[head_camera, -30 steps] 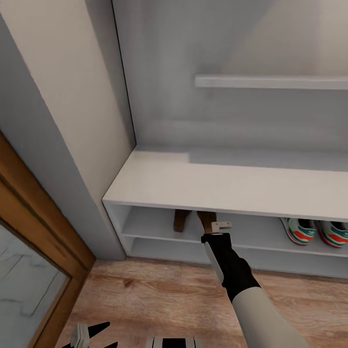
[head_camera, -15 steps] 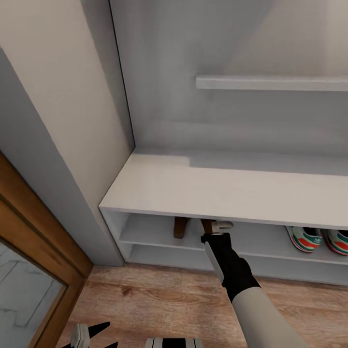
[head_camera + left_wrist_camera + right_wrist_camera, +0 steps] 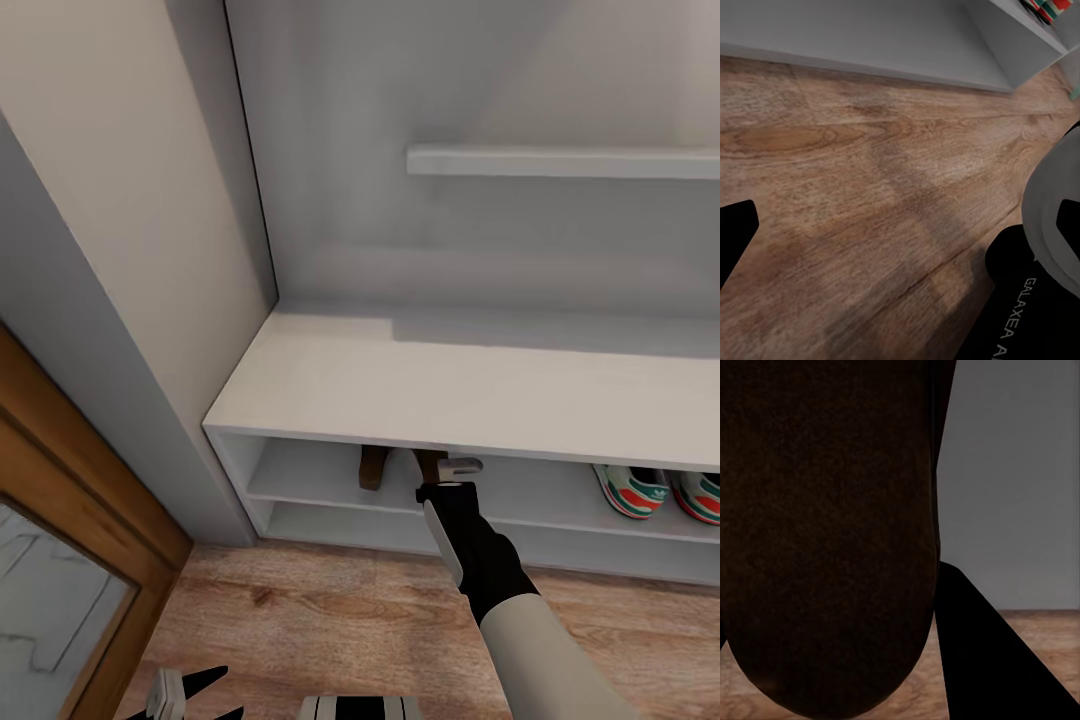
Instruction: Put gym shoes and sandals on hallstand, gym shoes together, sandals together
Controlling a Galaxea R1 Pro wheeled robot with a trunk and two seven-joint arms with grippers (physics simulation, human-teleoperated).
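The light-grey hallstand (image 3: pixel 420 385) stands against the wall. On its upper low shelf one brown sandal (image 3: pixel 372 468) lies flat. Just right of it is the second sandal (image 3: pixel 430 464), held by my right gripper (image 3: pixel 447 468), which is shut on it under the bench top. In the right wrist view that sandal's dark sole (image 3: pixel 832 532) is pressed close beside a black finger (image 3: pixel 975 652). The two gym shoes (image 3: pixel 630 491) (image 3: pixel 702 497) sit side by side further right on the same shelf. My left gripper (image 3: pixel 195 695) hangs open low over the corridor floor (image 3: pixel 330 620).
A wood-framed mirror or door (image 3: pixel 70 560) stands at the left beside a grey wall corner (image 3: pixel 150 400). One upper shelf (image 3: pixel 560 162) juts out over the bench top. The robot's own base (image 3: pixel 1020 300) is in the left wrist view above bare planks (image 3: pixel 870 172).
The head view has shifted slightly. The right gripper with the sandal now sits a little further in under the bench top's edge. The left gripper has not moved.
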